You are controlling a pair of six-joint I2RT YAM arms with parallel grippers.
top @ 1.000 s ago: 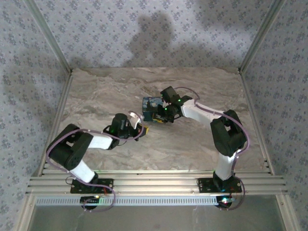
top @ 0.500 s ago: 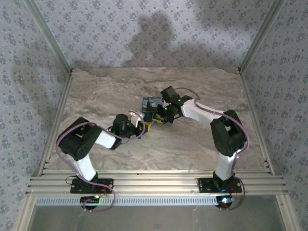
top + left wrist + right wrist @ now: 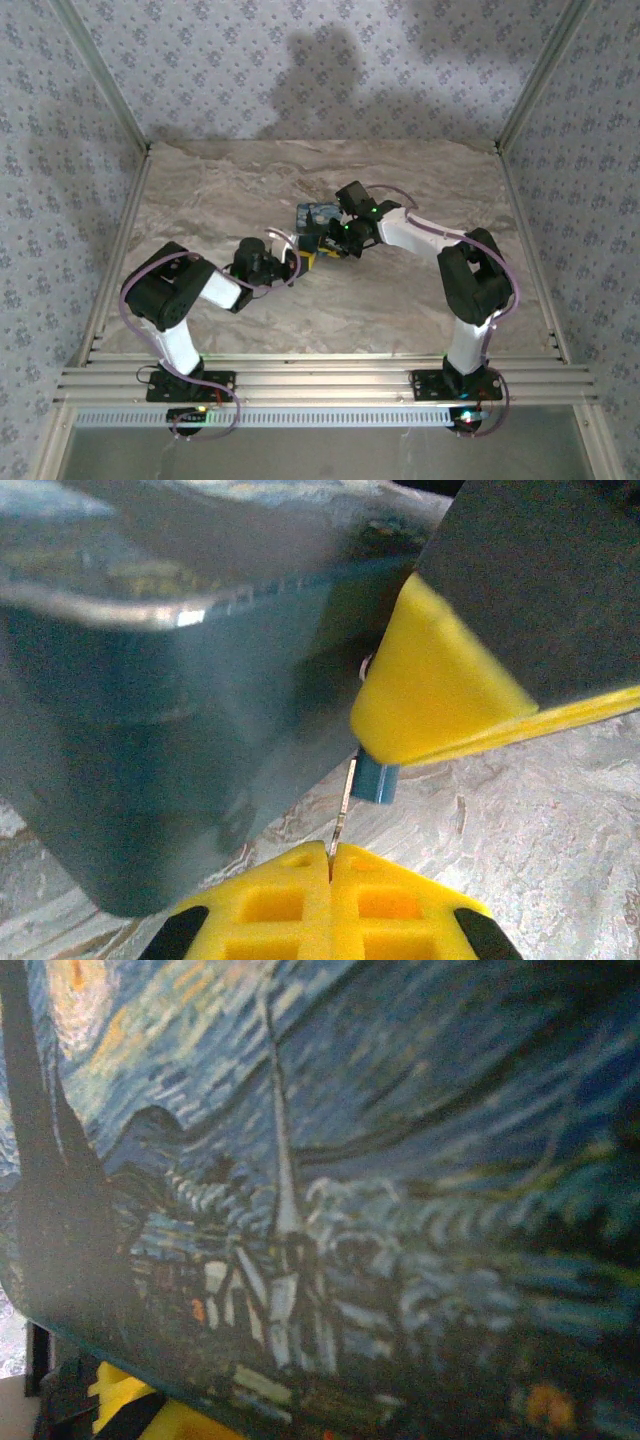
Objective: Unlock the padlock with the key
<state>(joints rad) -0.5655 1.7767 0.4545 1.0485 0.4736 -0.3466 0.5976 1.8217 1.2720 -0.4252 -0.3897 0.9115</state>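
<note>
the left pincer [image 3: 330, 865] is clamped shut on the key [image 3: 343, 805], its tip just beside the padlock [image 3: 378, 780] at the corner of the tin [image 3: 170, 730]. the right pincer [image 3: 332, 238] is at the tin; how it grips i cannot tell. a skewed push may slip the key or swing the padlock aside.

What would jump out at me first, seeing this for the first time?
A blue tin painted with a swirling starry night sits at the centre of the overhead view. Right beside it, in the left wrist view, the left gripper pinches a thin key aimed up at a tiny blue padlock, which is held by the yellow-tipped right gripper.
</note>
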